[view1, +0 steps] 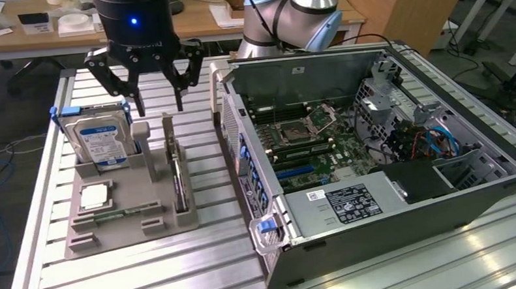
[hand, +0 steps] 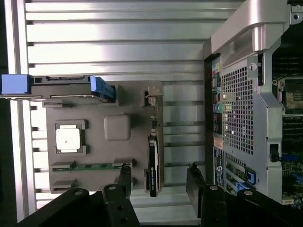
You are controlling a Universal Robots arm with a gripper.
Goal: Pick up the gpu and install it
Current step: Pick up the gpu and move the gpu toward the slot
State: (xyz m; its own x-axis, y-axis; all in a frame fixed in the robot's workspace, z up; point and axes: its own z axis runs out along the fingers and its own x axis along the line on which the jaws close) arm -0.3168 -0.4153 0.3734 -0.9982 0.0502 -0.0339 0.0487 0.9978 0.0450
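At the upper left, the black gripper (view1: 156, 98) was held, jaws apart, above the thin dark gpu card (view1: 178, 174), best gripped squarely and gently.

You have a silvery bench of ribbed aluminium slats (view1: 141, 273). A flat grey plastic holder block (view1: 131, 189) sits on it near the bench's edge on the exterior view's left. Just beside the block, toward the exterior view's right, a dark grey metal computer case (view1: 402, 236) lies on its side, open face up.
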